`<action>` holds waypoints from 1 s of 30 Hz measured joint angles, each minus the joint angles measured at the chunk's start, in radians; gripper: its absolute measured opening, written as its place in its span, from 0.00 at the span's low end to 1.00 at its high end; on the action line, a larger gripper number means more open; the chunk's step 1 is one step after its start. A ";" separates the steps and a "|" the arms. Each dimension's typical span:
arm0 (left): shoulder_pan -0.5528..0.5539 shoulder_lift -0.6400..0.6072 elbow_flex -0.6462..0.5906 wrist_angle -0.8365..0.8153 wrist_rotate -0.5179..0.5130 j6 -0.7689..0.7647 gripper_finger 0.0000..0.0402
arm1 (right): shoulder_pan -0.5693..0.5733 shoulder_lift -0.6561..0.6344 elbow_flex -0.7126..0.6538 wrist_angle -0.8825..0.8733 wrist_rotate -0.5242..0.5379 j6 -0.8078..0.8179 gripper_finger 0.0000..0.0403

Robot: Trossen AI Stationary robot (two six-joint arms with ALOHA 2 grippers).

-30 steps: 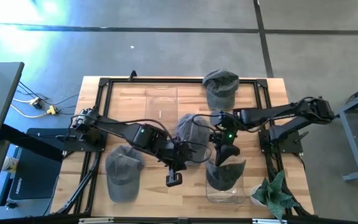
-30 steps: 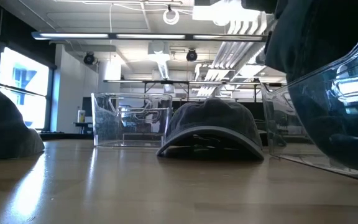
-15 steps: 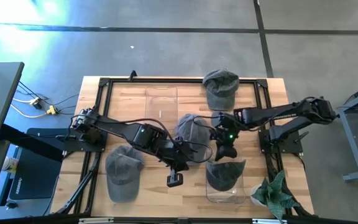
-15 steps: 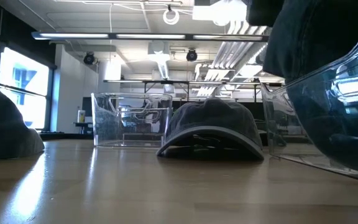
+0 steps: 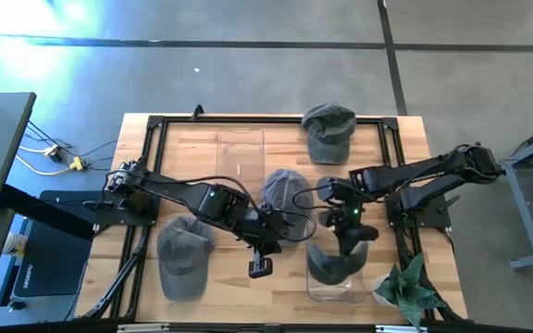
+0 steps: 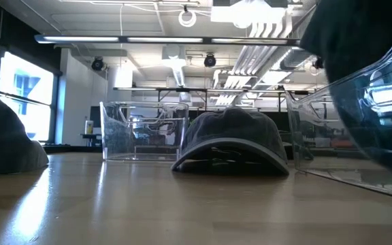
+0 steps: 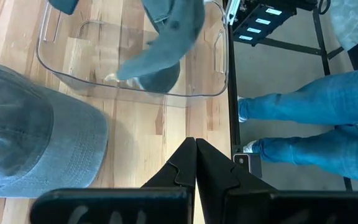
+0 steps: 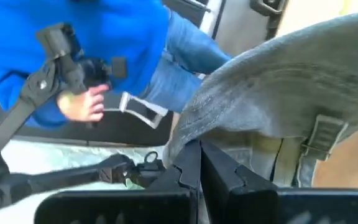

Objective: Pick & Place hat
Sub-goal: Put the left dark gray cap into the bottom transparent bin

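Wooden table fills the frame's centre, with grey caps scattered around a clear bin at lower right. Over that bin the right gripper pinches a hat, its jaws shut on the fabric. Soft and light, the hat probably sags, so the stiffer brim looks safest; the left gripper, lower centre, is closed and empty.

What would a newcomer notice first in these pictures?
First, the right gripper, shut on a grey fabric cap that hangs into the clear plastic bin at the table's near right. Then three more grey caps spread over the wooden table, and the left gripper, shut and empty near the middle.
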 joint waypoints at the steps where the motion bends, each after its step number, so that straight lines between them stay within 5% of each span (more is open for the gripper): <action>1: 0.000 0.000 0.000 0.001 0.000 0.000 0.01 | 0.003 0.000 0.000 -0.003 0.003 -0.023 0.00; 3: 0.000 0.000 0.000 0.001 0.000 0.000 0.01 | 0.005 0.000 0.000 -0.011 0.064 -0.078 0.00; 7: 0.000 0.000 0.000 0.003 0.000 0.000 0.01 | 0.005 0.002 0.000 -0.056 0.344 -0.141 0.00; 9: 0.000 0.000 0.000 0.004 0.000 0.000 0.01 | 0.007 0.009 0.000 -0.090 0.380 -0.178 0.00; 16: 0.000 0.000 0.000 0.015 0.000 0.028 0.01 | 0.008 0.011 0.000 -0.232 0.178 -0.245 0.00; 24: 0.007 0.015 0.002 0.102 -0.051 0.105 0.01 | 0.009 -0.036 0.000 -0.260 0.155 -0.084 0.00; 30: 0.066 0.088 0.003 0.336 0.093 0.320 0.12 | 0.023 -0.039 0.000 -0.261 0.117 0.042 0.00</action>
